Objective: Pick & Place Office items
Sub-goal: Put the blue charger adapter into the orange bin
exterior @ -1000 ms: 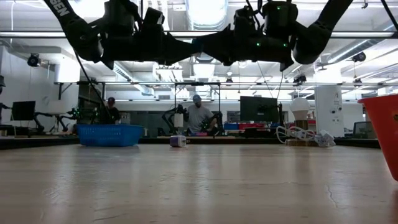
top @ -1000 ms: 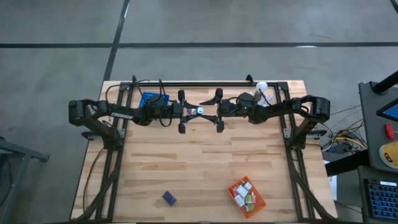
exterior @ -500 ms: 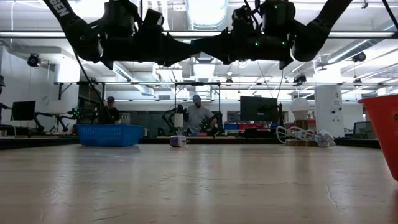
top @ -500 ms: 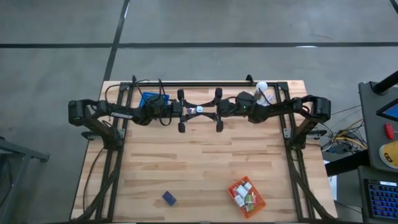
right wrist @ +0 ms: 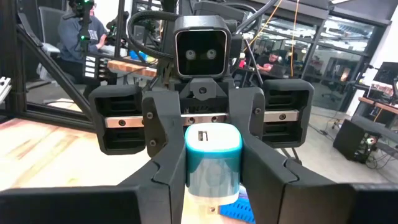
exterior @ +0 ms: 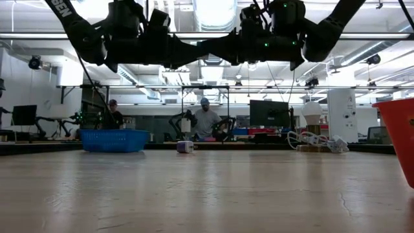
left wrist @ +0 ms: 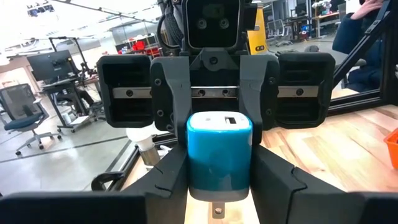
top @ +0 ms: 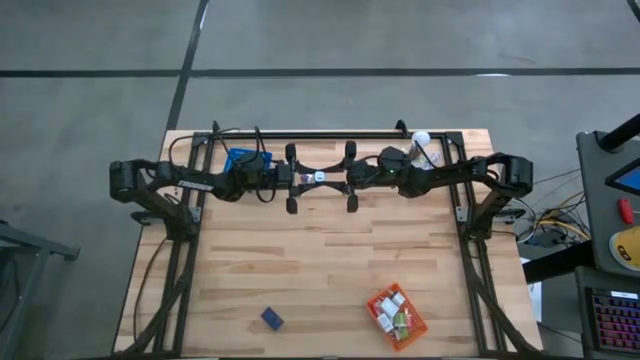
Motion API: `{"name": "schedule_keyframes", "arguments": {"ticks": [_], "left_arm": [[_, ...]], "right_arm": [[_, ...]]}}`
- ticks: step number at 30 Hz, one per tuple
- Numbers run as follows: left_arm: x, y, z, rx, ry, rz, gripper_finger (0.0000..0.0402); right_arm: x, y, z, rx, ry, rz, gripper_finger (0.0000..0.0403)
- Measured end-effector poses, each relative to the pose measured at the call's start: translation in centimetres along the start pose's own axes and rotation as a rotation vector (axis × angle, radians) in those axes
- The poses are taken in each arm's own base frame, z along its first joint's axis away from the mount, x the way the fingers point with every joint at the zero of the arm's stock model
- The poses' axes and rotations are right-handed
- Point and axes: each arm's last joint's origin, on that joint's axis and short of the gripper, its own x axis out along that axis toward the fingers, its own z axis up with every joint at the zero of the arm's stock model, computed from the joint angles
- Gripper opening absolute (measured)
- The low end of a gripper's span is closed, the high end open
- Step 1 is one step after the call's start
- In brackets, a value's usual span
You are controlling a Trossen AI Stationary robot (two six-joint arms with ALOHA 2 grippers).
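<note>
In the upper middle of the high view, my two end effectors meet nose to nose above the tabletop (top: 300, 270) for what I judge a handover. The small white-and-teal block (top: 319, 177) sits between them: my left end effector (top: 298, 178) pinches it, and my right end effector (top: 344, 178) is pressed onto it too.

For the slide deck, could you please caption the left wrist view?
Mid-air handover: left gripper and facing right gripper both clamp a white-and-teal charger block above the wooden table.
</note>
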Motion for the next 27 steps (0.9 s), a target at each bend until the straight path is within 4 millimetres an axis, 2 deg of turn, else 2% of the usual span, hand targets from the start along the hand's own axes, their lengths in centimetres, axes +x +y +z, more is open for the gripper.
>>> {"name": "schedule_keyframes", "arguments": {"ticks": [13,20,22,27], "left_arm": [[0.0,0.0,0.0,-0.008,0.001,0.0,0.0128],[-0.1,-0.3,-0.5,-0.042,0.03,-0.056,0.0128],[-0.3,-0.4,-0.6,-0.066,0.036,-0.062,0.0159],[-1.3,-1.0,-1.1,-0.126,0.056,-0.082,0.0282]], "right_arm": [[0.0,0.0,-0.1,0.002,0.002,0.006,0.0114],[0.1,0.2,-0.2,0.015,0.013,0.01,0.0114],[0.1,0.2,-0.3,0.015,0.015,0.014,0.0114],[0.2,0.4,-0.2,0.007,0.007,0.031,0.0114]]}}
